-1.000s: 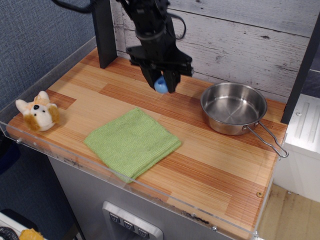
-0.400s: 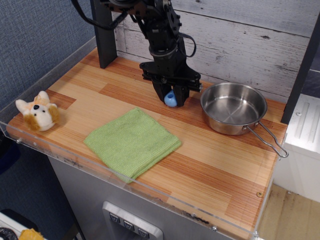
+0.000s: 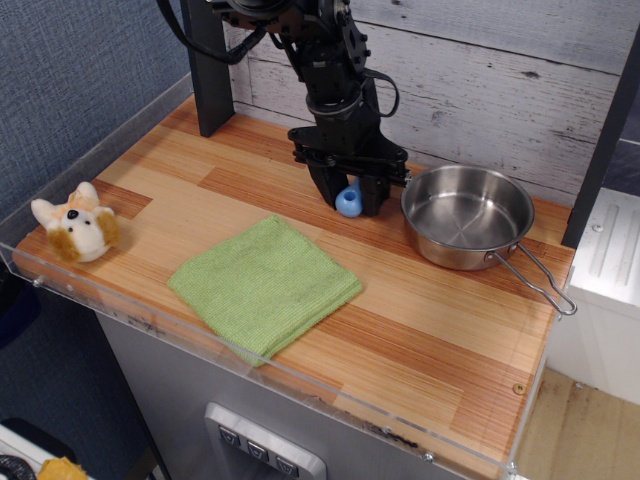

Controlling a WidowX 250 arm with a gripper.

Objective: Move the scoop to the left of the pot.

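My black gripper [image 3: 349, 203] reaches down to the wooden tabletop [image 3: 420, 300] just left of the pot [image 3: 467, 216], a shallow shiny steel pan with a wire handle pointing to the front right. Between the fingers I see the light-blue handle of the scoop [image 3: 349, 202], at or just above the wood. The fingers stand close on either side of it and seem shut on it. The scoop's grey bowl is hidden behind the gripper.
A folded green cloth [image 3: 265, 283] lies in front of the gripper. A small plush fox [image 3: 76, 226] sits at the left edge. A black post [image 3: 207, 65] stands at the back left. A clear rim [image 3: 300, 385] runs round the table.
The gripper has moved right and down with the scoop, from above the middle back of the table to the wood just left of the pot.
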